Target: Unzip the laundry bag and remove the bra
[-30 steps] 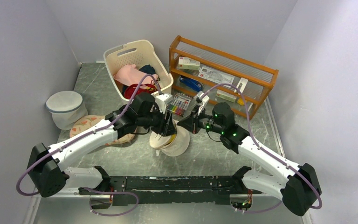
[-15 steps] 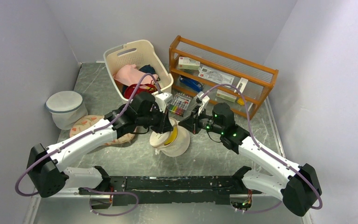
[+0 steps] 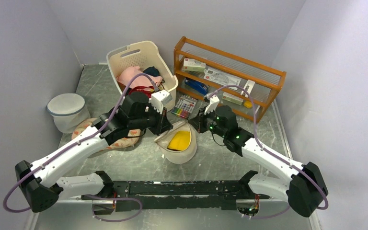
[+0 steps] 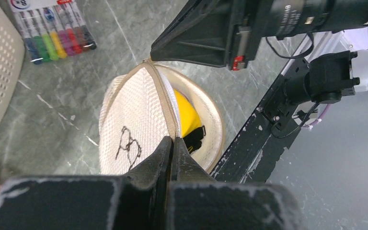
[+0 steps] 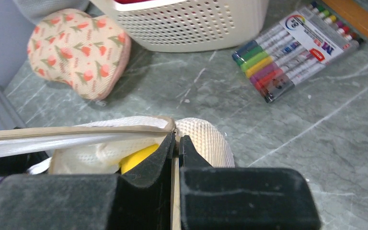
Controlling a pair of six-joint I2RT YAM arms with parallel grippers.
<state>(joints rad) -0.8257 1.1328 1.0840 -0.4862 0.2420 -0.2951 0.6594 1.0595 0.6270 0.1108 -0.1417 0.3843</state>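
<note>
The cream mesh laundry bag [image 3: 178, 155] lies at the table's middle, unzipped, its flat lid [image 4: 129, 120] with the black bra outline raised. A yellow bra [image 3: 179, 140] with a black strap shows inside [image 4: 188, 117]. My left gripper [image 3: 166, 128] is shut on the lid's zip edge [image 4: 172, 142]. From the other side, my right gripper [image 3: 194, 125] is shut on the bag's rim [image 5: 176, 140], with the yellow bra [image 5: 136, 158] just left of its fingers. The two grippers hold the opening spread between them.
A pack of markers [image 3: 184, 106] lies just behind the bag. Further back are a cream basket [image 3: 124, 51] of clothes and a wooden rack [image 3: 230, 76]. A floral pouch [image 3: 88, 127] and a white mesh bag with a grey-blue rim [image 3: 68, 111] sit at the left.
My left gripper has shut on the lid's edge and pulled it up and to the left. The bag gapes wider and the yellow bra now shows. The right gripper keeps its hold.
</note>
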